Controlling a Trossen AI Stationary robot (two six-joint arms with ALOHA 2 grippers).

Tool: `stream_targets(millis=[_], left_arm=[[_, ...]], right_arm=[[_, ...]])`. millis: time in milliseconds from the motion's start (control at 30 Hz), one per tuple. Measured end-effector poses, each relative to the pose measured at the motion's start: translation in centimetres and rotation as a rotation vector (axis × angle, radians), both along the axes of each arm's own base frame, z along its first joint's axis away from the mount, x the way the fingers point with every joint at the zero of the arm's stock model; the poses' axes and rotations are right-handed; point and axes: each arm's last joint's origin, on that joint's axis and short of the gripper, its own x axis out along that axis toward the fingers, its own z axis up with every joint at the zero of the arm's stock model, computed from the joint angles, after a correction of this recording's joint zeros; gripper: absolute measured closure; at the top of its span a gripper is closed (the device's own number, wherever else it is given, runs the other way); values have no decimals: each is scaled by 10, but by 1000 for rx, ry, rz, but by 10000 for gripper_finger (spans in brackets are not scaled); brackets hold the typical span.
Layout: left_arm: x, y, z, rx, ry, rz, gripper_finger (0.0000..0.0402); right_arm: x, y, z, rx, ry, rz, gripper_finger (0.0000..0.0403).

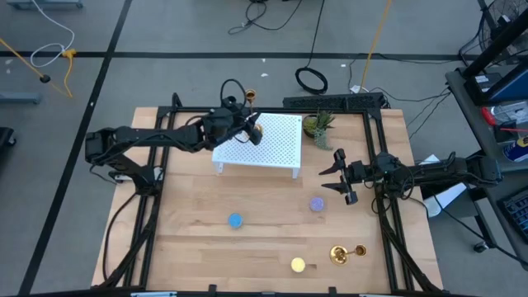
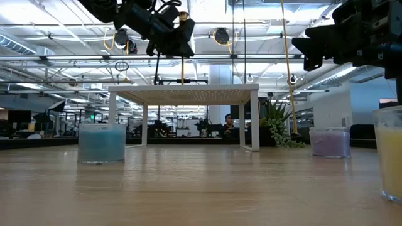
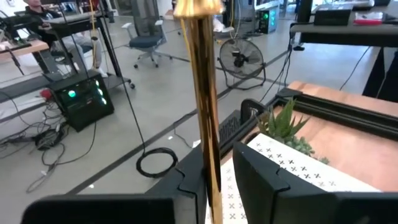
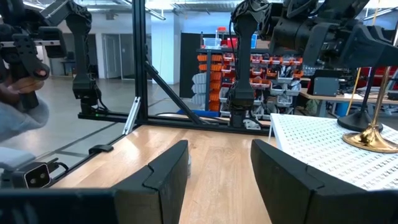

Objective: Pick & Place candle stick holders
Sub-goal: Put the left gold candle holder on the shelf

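My left gripper (image 1: 252, 128) (image 3: 214, 168) is shut on a gold candle stick holder (image 3: 202, 74), which stands upright near the middle of the far part of the white perforated stand (image 1: 268, 147). Its round base (image 4: 372, 138) shows on the stand top. A second gold holder (image 1: 346, 253) lies on its side on the table near the front right. A dark domed base (image 4: 356, 121) shows behind the held holder; I cannot tell if it is the black holder. My right gripper (image 1: 337, 176) (image 4: 219, 162) is open and empty, right of the stand. My left gripper pinches the gold holder's slim stem (image 3: 212, 163) between its two fingers, below the cup (image 2: 184, 17). The fingers come about level from the table's left and lie across the stem. The holder is upright, with its lower stem (image 2: 183, 69) reaching down to the stand top.
A blue candle (image 1: 236, 220), a purple candle (image 1: 317, 204) and a yellow candle (image 1: 298, 265) stand on the wooden table. A small green plant (image 1: 320, 125) stands by the stand's far right corner. Black frame rails (image 1: 375, 148) run along the table's sides. A person's sleeve (image 4: 22, 115) shows beyond the table.
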Motion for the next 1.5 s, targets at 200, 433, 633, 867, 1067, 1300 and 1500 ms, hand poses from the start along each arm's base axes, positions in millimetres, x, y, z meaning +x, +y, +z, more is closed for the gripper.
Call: stream_targets(millis=[200,433,633,867,1067,1300,1500], left_arm=[[1,-2,0,4,5,-6,309],[0,-1,0,9,8,-3,241],[1,-8,2,19,11,-28,214],[-7,-20,14,41,4,-26,213],[-14,-34,20,19,29,-55,213],[-25,-55,28,14,62,-114,213],[-36,-57,36,9,46,-35,213]], right_arm=[[0,0,0,5,1,1,229],[0,0,0,5,2,1,229],[0,0,0,6,2,1,229],[0,0,0,6,2,1,229],[0,0,0,6,5,1,229],[0,0,0,27,9,4,229],[0,-1,0,33,1,-35,229]])
